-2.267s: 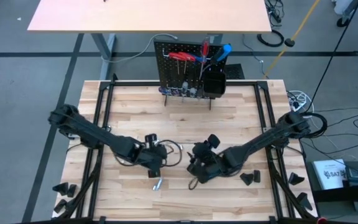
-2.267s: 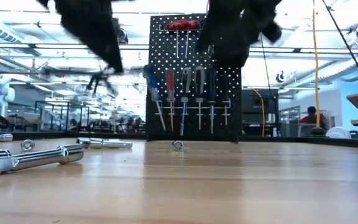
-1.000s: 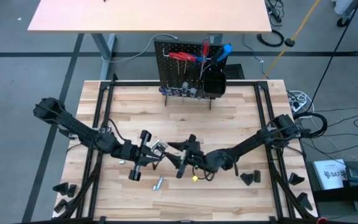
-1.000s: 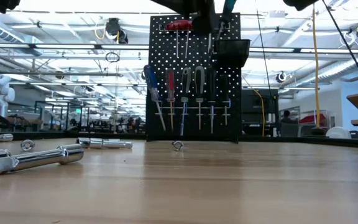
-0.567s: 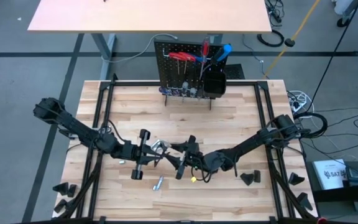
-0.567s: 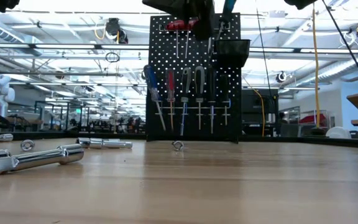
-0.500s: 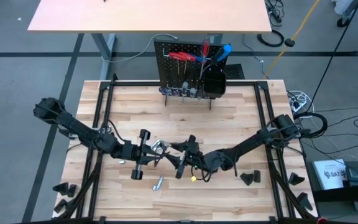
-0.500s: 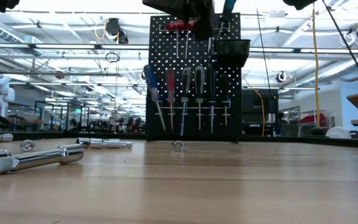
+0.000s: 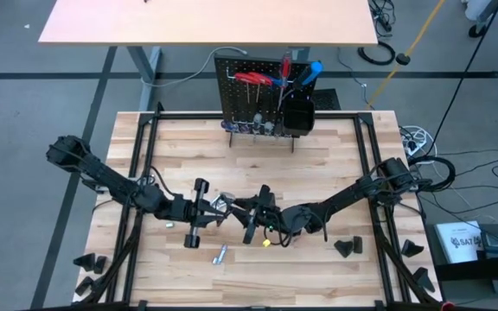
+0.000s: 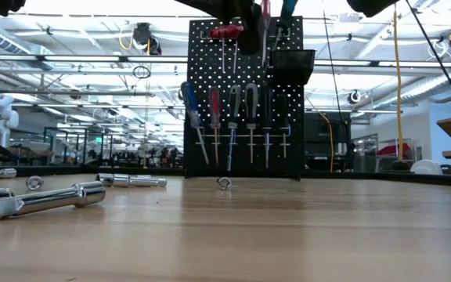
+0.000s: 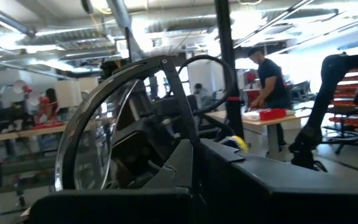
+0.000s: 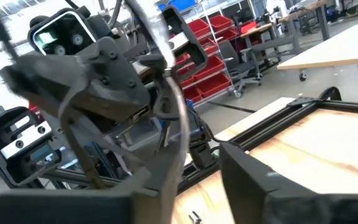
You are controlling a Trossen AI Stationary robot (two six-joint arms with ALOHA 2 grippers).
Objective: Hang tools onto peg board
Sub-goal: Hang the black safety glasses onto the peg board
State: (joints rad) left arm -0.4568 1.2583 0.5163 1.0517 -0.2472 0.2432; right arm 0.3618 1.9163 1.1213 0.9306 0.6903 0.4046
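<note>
Here, a silver loop (image 9: 222, 204) of thin wire, seemingly the ring of a hex-key set, is held in the air in front of the peg board (image 9: 253, 95), well apart from it and about level with its middle. The left pincer (image 9: 210, 210) is seen clamped together on one side of the loop, and in the left wrist view the bright hoop (image 11: 86, 134) is shown rising from between its dark fingers. The right pincer (image 9: 240, 209) is placed just beside the loop on the opposite side, facing the left one. In the right wrist view the wire (image 12: 166, 93) runs down between its fingers, but whether they are pressed onto it cannot be told. The loop is judged to be light, stiff and springy, and smooth enough to pivot or slide in a narrow grip. It would best be taken across the wire itself, close to where the keys gather, so that the open part is left free for a hook. A small metal bit (image 9: 219, 254) lies on the surface (image 9: 318, 164), farther from the board than both pincers.
</note>
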